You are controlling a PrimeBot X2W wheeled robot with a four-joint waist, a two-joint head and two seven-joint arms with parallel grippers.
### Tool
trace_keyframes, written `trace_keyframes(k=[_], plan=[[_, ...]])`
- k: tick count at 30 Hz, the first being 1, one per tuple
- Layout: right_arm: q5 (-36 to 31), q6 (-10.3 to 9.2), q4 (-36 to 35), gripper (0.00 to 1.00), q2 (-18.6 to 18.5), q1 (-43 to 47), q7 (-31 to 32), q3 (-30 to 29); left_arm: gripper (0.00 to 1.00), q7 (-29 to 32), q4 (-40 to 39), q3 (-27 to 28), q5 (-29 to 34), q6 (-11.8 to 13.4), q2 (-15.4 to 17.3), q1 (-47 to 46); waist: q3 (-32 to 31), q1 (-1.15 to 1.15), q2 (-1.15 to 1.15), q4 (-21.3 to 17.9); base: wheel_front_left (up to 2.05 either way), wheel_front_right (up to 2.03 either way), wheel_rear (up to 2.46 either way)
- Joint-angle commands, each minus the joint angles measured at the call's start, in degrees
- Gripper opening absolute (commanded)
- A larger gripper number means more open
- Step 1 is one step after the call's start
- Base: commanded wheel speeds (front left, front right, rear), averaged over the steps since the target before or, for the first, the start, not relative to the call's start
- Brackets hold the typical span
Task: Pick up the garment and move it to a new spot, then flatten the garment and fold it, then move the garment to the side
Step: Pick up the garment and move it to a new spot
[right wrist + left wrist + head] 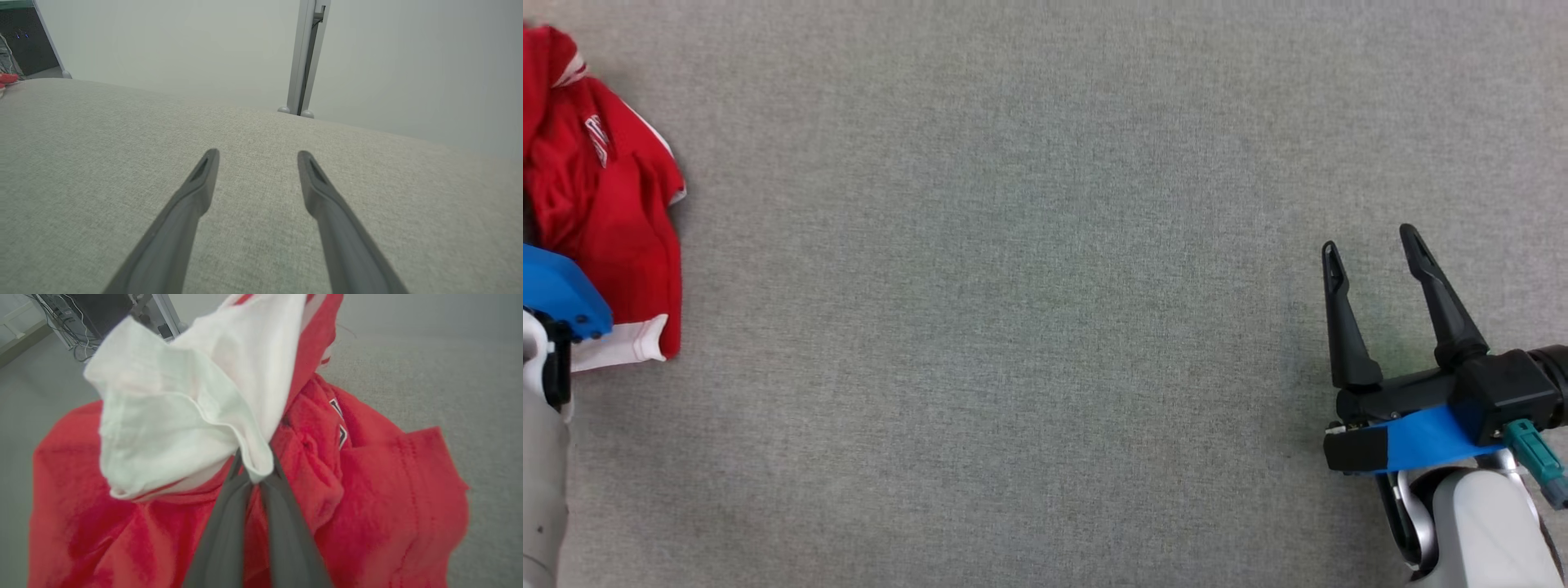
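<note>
Red shirt bunched at the grey surface's far left, white fold pinched by the left gripper. The right gripper is spread, empty, far right across bare cloth.

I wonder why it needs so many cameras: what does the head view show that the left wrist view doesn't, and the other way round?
Head view alone: the right gripper, open, far from the garment, across a wide stretch of grey surface.
Left wrist view alone: the left gripper shut on a white fold of the garment, and cables in the background.
Both: the red-and-white garment lying on the grey surface.
</note>
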Motion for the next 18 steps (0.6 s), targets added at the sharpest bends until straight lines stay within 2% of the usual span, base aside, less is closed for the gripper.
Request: trace_keyframes(k=[1, 7, 12, 18], plan=[[0.8, 0.01, 0.4, 1.0, -0.3, 0.4, -0.5, 0.2, 0.0, -0.9, -0.9, -0.4, -0.6, -0.2, 0.7, -0.2, -0.7, 0.0, 0.0, -0.1, 0.0, 0.0, 0.0], [2.9, 0.01, 3.4, 1.0, -0.3, 0.6, -1.5, 1.4, 0.0, -2.4, -6.1, -2.0, -1.8, -0.2, 3.6, -0.4, -4.7, 0.0, 0.0, 0.2, 0.0, 0.0, 0.0], [5.1, 0.01, 6.1, 1.0, -0.3, 0.5, -2.3, 2.4, 0.0, -2.4, -15.4, -2.0, -1.9, -0.2, 6.1, 1.3, -8.4, 0.0, 0.0, -0.1, 0.0, 0.0, 0.0], [7.6, 0.01, 8.9, 1.0, -0.3, 1.6, -2.7, 3.1, 0.0, -2.4, -26.4, -2.6, -0.6, -0.2, 7.3, 1.5, -12.8, 0.0, 0.0, -1.2, 0.0, 0.0, 0.0]])
